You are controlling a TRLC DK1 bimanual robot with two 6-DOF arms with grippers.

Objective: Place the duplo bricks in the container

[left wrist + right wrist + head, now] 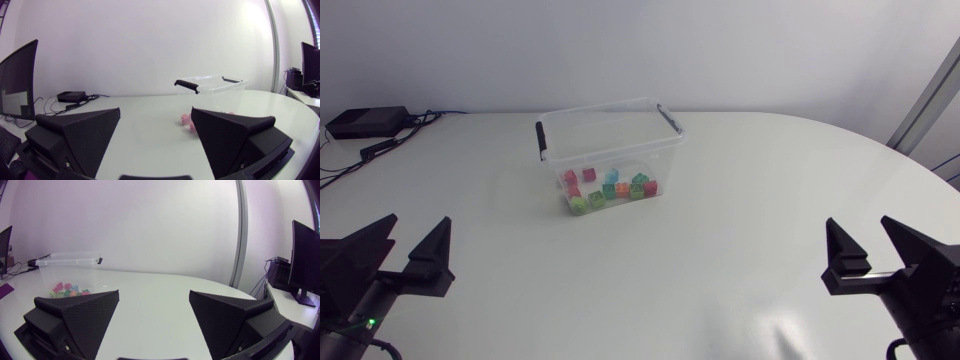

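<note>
My left tool point(417, 228) hangs wide open and empty over the tabletop point(720, 250) at its 7 o'clock corner, its wedge fingers spread well apart. My right tool point(860, 232) sits at 5 o'clock in the same state: wide, with nothing between its fingers. The container point(605, 113) lies toward 1 o'clock from the left tool and toward 10 o'clock from the right tool, well apart from both. It is a clear box with black handles on its two short ends, standing upright near the tabletop's 12 o'clock. The duplo bricks point(610, 188) lie inside on its bottom, a loose cluster of pink, green, orange and blue.
</note>
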